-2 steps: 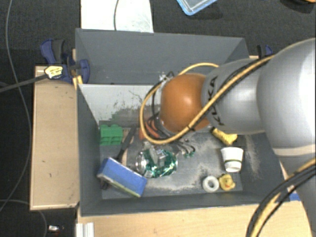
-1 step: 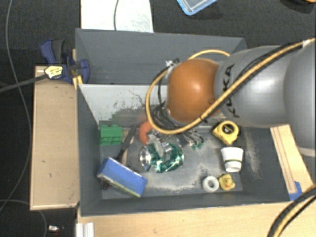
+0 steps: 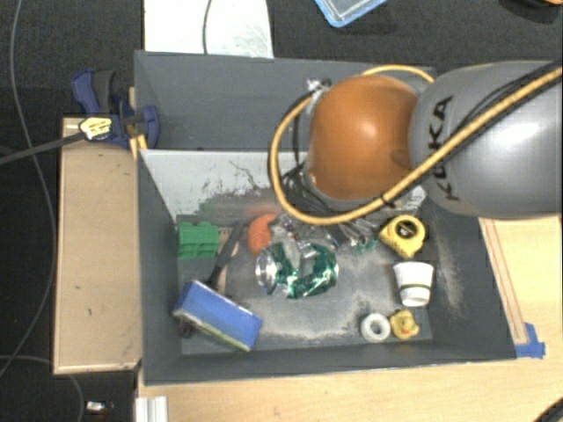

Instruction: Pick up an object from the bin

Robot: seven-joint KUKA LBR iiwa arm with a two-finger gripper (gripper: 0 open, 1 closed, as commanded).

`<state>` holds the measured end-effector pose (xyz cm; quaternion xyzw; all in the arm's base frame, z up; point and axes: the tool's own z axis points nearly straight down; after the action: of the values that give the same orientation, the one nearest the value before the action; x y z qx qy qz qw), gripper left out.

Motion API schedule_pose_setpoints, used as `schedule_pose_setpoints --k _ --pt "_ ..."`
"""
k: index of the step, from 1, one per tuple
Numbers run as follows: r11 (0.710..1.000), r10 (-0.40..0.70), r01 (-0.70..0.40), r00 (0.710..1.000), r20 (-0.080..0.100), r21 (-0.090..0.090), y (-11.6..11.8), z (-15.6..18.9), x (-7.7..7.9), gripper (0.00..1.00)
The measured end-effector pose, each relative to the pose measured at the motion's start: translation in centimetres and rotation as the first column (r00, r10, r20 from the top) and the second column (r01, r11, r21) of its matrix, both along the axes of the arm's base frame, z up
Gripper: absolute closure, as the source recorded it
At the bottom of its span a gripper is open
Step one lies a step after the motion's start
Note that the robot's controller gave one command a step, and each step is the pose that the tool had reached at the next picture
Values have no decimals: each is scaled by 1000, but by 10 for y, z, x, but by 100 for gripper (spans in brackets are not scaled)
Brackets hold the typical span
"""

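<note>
Crumpled green-and-silver can sits mid-bin, with the gripper low over its top edge; spread or closed, I cannot tell. Best play, I'd say: straddle the can's narrow width squarely, staying clear of the orange lump just beside it.

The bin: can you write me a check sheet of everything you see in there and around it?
Surface: grey metal bin, floor scuffed and dusty.
Job's things: crushed green-and-silver can, mid-floor, under the gripper.
Clutter: orange lump, green block, blue block, yellow tape measure, white cup, white ring.
Grippers: gripper hangs over the can, below the orange cover.
Cables: yellow cable loops round the orange cover.
Surroundings: white sheet beyond the far wall.
</note>
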<state>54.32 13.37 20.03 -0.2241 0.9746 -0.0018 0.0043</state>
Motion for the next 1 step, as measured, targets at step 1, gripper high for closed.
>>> schedule_pose_setpoints --k 1 --pt "998 56 -56 998 13 2 -2 -31 6 100"
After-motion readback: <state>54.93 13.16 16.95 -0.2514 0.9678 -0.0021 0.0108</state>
